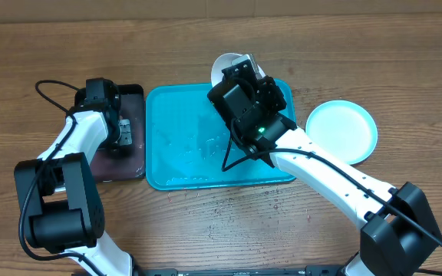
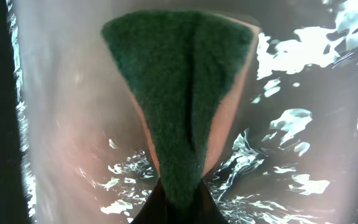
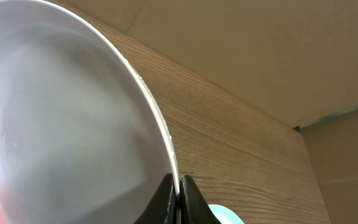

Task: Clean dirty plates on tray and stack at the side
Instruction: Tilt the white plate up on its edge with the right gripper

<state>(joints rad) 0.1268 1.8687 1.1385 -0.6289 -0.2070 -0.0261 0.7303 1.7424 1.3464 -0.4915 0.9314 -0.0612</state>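
Right jaws pinching white plate [image 3: 61, 124] by rim, tilted above tray [image 1: 167, 153] far edge. Left jaws clamping green scrub pad [image 2: 179, 93], left of tray. Risk: scrubbing pressure levering plate out of thin rim grip.

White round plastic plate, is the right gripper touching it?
Touching. The right wrist view shows the right gripper clamped on the rim of the white round plastic plate.

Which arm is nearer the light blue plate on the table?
Right. The right gripper, holding a white plate, is near the light blue plate; the left gripper, with sponge, sits beyond the blue tray.
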